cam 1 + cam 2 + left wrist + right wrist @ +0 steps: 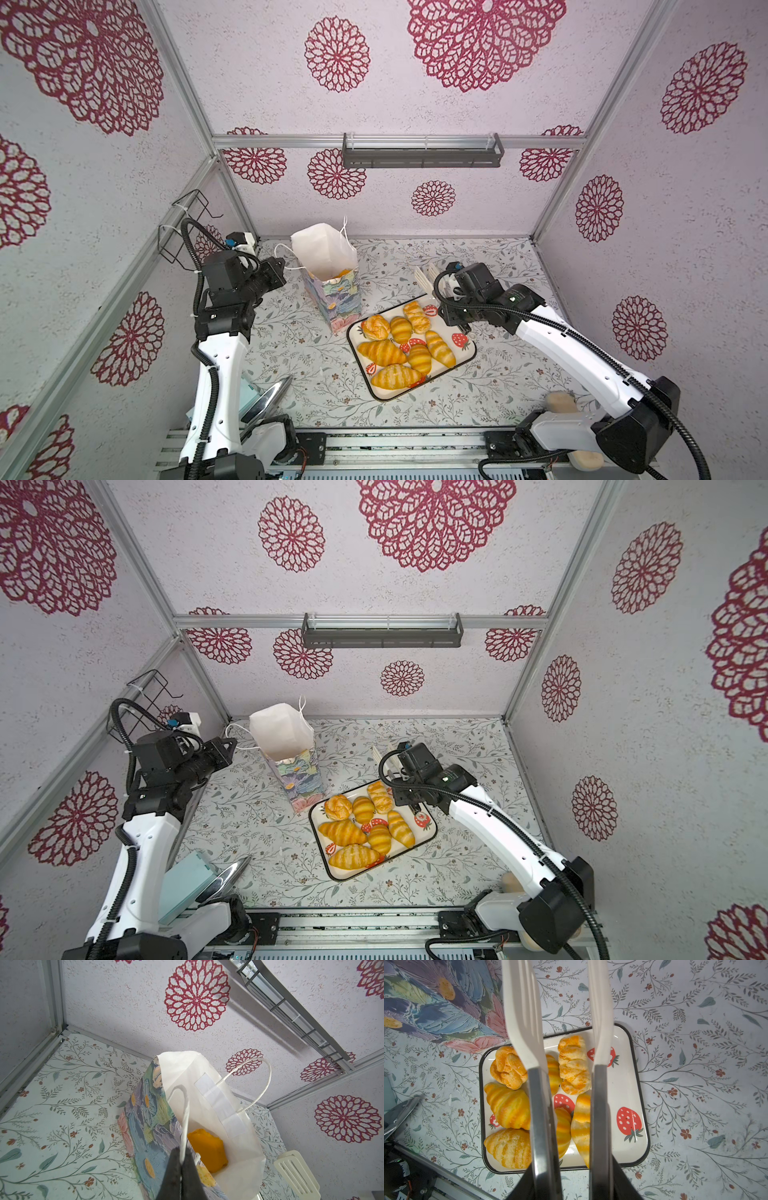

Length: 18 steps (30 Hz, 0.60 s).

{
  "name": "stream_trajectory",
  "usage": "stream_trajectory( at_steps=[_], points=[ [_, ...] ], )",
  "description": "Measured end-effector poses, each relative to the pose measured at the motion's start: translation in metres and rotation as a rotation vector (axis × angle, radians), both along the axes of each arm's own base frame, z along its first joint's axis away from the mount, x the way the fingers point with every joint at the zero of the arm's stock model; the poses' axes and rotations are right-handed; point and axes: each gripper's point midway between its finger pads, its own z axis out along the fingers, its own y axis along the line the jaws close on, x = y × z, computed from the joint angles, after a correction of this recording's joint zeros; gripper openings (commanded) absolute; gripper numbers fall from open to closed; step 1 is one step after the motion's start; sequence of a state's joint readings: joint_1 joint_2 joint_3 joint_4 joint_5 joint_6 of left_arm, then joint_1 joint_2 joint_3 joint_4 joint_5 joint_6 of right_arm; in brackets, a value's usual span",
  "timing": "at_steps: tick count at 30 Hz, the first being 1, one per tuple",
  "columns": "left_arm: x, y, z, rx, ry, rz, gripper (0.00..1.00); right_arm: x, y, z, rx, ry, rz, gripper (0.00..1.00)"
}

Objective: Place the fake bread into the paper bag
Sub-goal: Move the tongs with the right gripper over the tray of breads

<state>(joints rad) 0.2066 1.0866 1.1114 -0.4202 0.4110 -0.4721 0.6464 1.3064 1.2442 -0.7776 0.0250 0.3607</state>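
The paper bag point(332, 299) point(297, 779) stands upright at the back left, its white inside open. My left gripper point(286, 268) point(182, 1153) is shut on the bag's near white cord handle point(186, 1109). One orange piece of fake bread point(205, 1153) lies inside the bag. Several golden pieces of fake bread point(399, 349) point(361, 829) point(508, 1105) lie on the strawberry tray point(625, 1084). My right gripper point(572, 1184) holds white-tipped tongs point(424, 276) point(600, 1043). The tongs stand open and empty above the tray's far edge, right of the bag.
A shiny metal utensil point(266, 399) and a teal box point(187, 879) lie at the front left by the left arm's base. A wire rack point(187, 224) hangs on the left wall. A grey shelf point(422, 151) runs along the back wall.
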Motion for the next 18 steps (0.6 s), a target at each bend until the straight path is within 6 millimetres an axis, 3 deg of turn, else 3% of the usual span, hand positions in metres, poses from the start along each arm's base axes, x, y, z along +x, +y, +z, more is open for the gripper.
stream_trajectory(
  at_steps=[10,18],
  points=[
    [0.0,-0.005,0.004,-0.014,-0.016,-0.023,0.0,-0.01,-0.007,-0.044,-0.001,0.093,-0.02,0.46],
    [0.001,-0.001,0.003,-0.007,-0.01,-0.005,0.0,-0.014,-0.002,-0.055,0.032,0.119,-0.014,0.49]
  ],
)
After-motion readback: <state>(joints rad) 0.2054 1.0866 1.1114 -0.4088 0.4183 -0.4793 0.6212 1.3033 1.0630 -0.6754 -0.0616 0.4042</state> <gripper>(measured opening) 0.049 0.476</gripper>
